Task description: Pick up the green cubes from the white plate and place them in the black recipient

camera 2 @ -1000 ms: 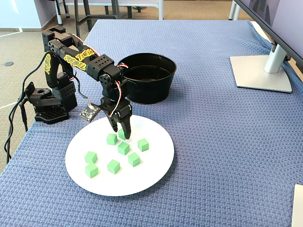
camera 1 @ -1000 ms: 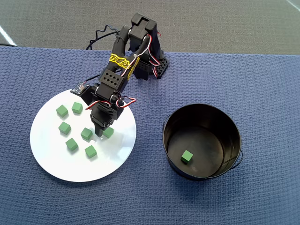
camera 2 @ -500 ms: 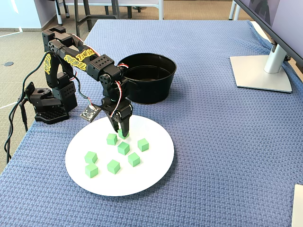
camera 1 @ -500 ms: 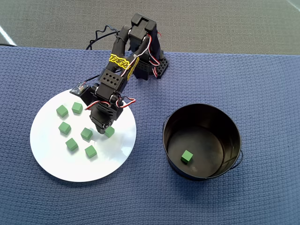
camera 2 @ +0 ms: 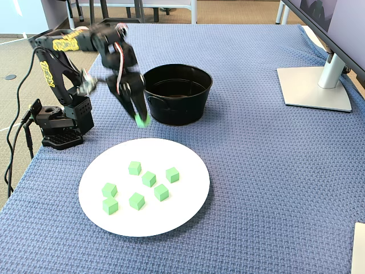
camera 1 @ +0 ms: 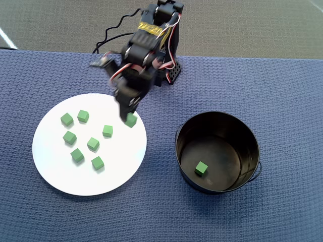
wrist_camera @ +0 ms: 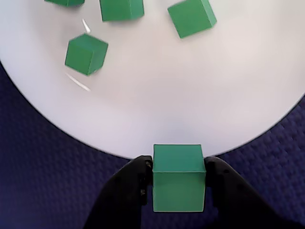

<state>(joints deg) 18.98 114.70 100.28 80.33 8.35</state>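
Gripping one green cube (wrist_camera: 178, 177) between its two black fingers (wrist_camera: 125, 191), the gripper (wrist_camera: 178, 183) is clamped on it w/ the jaws pressed to the cube's left & right faces in the wrist view; the held cube sits at the plate's edge in that view, partly over the blue woven cloth (wrist_camera: 28, 157) and partly over the white plate (wrist_camera: 190, 95); overhead, the same cube (camera 1: 131, 120) shows at the gripper tip (camera 1: 129, 117) over the plate's upper-right rim; in the fixed view it (camera 2: 142, 120) hangs clear above the cloth, betw. plate and pot, so it's lifted off the surface.

Seven loose cubes lie on the white plate (camera 1: 121, 171) overhead, scattered across its centre & left: e.g. one (camera 1: 107, 131) nearest the gripper, one (camera 1: 97, 163) lowest; the fixed view shows all seven of them clearly on the plate (camera 2: 188, 211), e.g. (camera 2: 149, 178).

Black recipient (camera 1: 250, 138) stands on the cloth well right of the plate overhead, upright, not touching it; one green cube (camera 1: 201, 168) already lies on its floor, lower-left of centre; thin wire handle hangs at the right wall. In the fixed view the pot (camera 2: 177, 108) is behind the plate, just right of the arm (camera 2: 63, 51); a monitor stand (camera 2: 313, 85) sits far right.
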